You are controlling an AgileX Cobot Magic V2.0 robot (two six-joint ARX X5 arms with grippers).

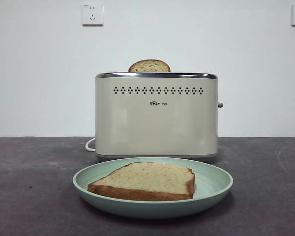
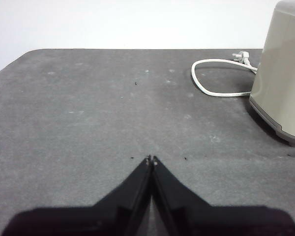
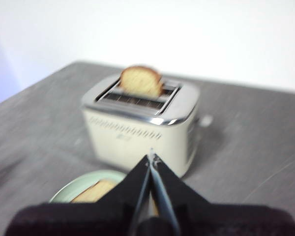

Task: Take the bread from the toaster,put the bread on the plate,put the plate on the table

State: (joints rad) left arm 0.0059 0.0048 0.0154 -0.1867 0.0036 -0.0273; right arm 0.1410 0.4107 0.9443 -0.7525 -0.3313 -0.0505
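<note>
Right gripper [image 3: 151, 158], jaws pressed together, empty, raised off to the right of the plate [image 1: 214, 189]; left gripper [image 2: 151, 160] likewise closed. Bread [image 1: 147, 180] lies on plate, at toaster's [image 1: 156, 115] 6 o'clock.

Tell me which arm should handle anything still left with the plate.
Right, probably. The right hand, jaws shut, looks down on the plate with the bread lying on it, toaster behind. The left hand, also shut, sees only bare table beside the toaster.
</note>
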